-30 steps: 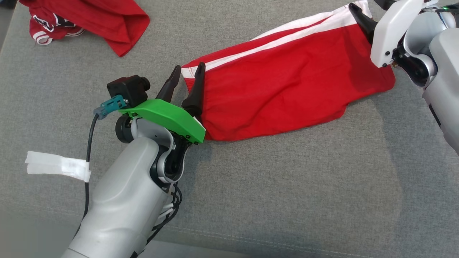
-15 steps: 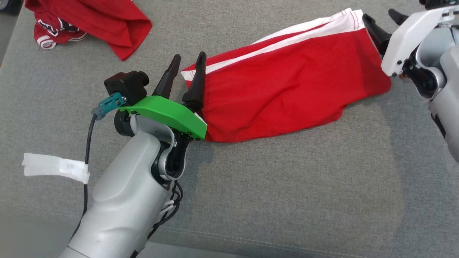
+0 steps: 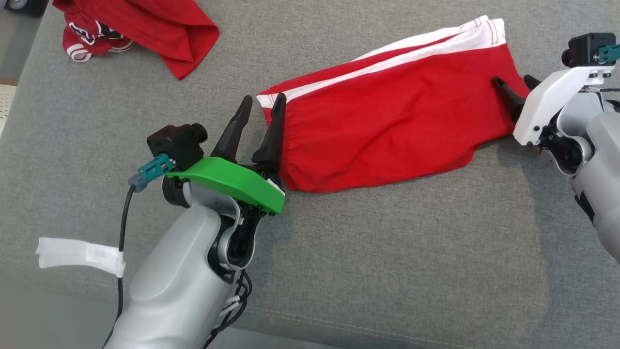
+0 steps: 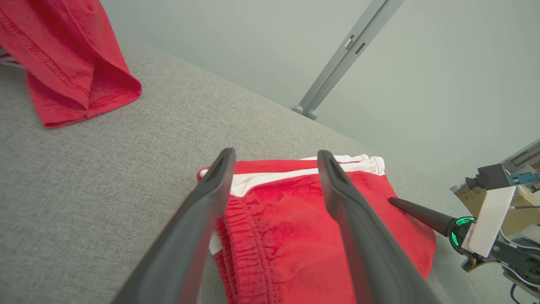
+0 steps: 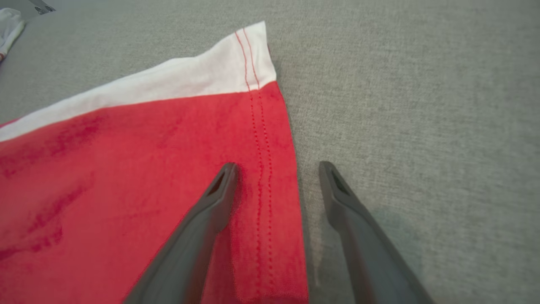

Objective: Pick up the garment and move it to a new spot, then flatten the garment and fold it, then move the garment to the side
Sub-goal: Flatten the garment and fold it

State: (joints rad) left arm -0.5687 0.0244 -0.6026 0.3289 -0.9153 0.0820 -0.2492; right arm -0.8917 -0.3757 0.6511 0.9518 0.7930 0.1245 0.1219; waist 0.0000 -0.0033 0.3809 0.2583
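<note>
The garment (image 3: 387, 121) is a pair of red shorts with a white side stripe, lying flat on the grey padded surface (image 3: 387, 252). My left gripper (image 3: 264, 99) stands open at the elastic waistband end, one finger on each side of its corner (image 4: 275, 154), holding nothing. The garment (image 4: 287, 219) runs away from it toward the right arm. My right gripper (image 3: 512, 80) is open at the hem end. One finger rests over the red cloth and the other over bare surface, straddling the stitched hem (image 5: 277, 165) of the garment (image 5: 126, 169).
A second red garment (image 3: 145, 24) lies crumpled at the far left corner, also seen as a red garment (image 4: 63, 63). White tape (image 3: 77, 252) wraps the left arm's cable. The surface's left edge (image 3: 19, 72) is close by. A grey metal post (image 4: 341, 55) stands behind.
The right gripper has left the far hem corner and drawn back along the hem toward me. The hem now lies flat. The head camera has shifted slightly.
</note>
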